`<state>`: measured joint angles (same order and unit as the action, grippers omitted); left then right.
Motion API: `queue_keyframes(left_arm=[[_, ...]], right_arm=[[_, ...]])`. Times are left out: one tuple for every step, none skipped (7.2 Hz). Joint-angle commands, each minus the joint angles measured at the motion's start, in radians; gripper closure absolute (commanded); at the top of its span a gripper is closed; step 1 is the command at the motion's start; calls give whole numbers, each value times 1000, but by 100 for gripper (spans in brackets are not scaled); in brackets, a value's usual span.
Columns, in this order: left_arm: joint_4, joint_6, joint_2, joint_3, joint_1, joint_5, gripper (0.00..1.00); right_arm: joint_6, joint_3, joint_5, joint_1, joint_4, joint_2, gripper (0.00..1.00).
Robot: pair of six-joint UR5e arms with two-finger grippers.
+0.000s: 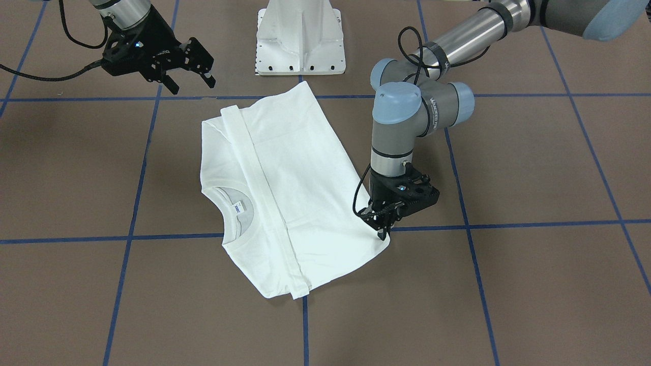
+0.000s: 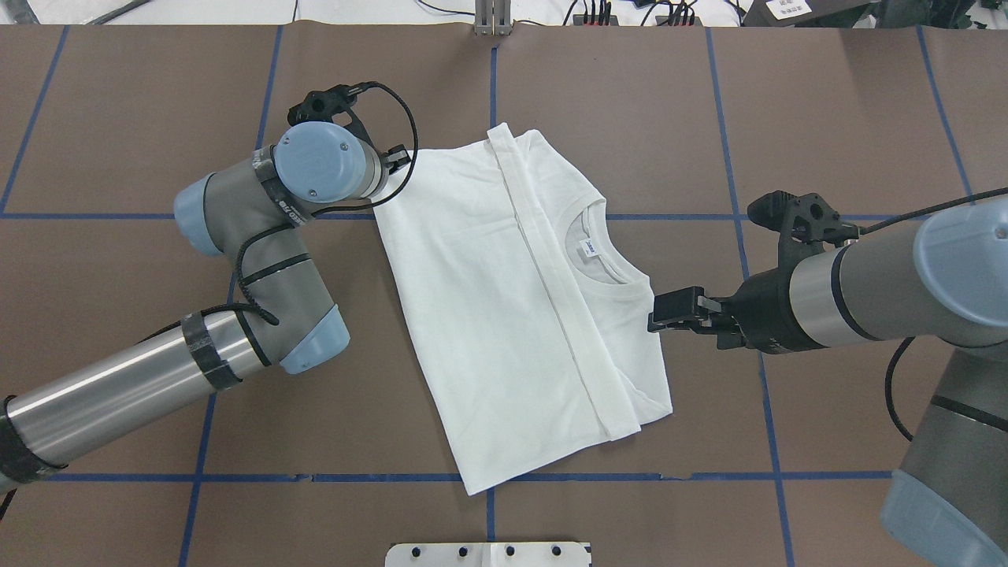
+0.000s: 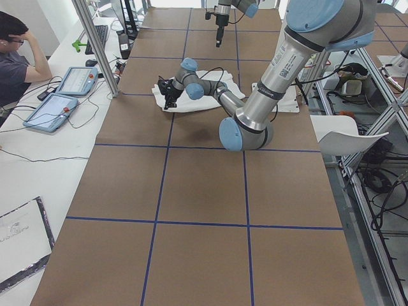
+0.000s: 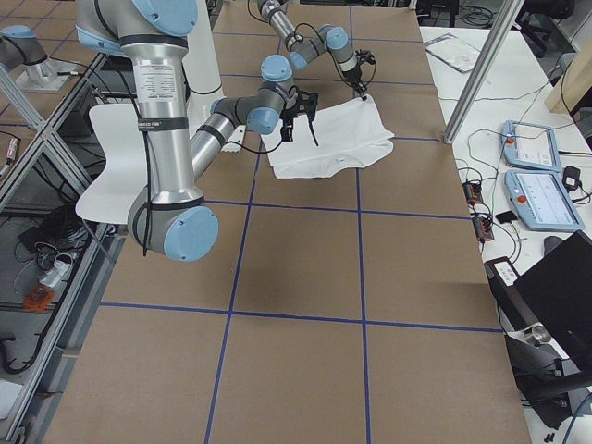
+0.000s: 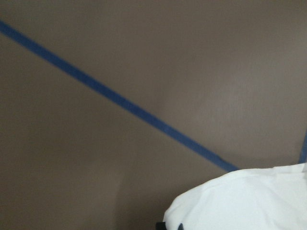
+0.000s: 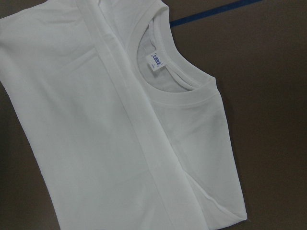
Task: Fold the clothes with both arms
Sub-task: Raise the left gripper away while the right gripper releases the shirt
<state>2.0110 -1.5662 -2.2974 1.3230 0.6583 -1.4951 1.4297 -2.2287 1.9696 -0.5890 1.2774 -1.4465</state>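
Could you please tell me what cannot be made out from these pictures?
Left gripper: how much of the T-shirt it grips. In the overhead view its own wrist hides it, and the left wrist view's bottom edge cuts most of it off.
Neck tag: its print is too small and blurred, even in the right wrist view.
T-shirt's underside: covered by the cloth itself in every view.
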Motion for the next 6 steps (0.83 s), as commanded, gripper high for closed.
queue_keyframes(left_arm=[[333,29,-139,-301,17,65,100],[392,31,-170,-339,15,97,100],[403,50,-186,-347,14,98,100],[403,52,-185,-353,15,99,100],[403,86,-180,-360,35,98,100],[403,125,-177,-361,53,98,70]], right_arm=[[0,10,-6,1,-1,1,0],[-2,11,-14,1,-1,1,0],[-2,11,-18,1,0,1,0],[-2,11,-26,5,-1,1,0],[0,12,-35,8,-1,3,0],[-2,11,-52,11,0,3,0]])
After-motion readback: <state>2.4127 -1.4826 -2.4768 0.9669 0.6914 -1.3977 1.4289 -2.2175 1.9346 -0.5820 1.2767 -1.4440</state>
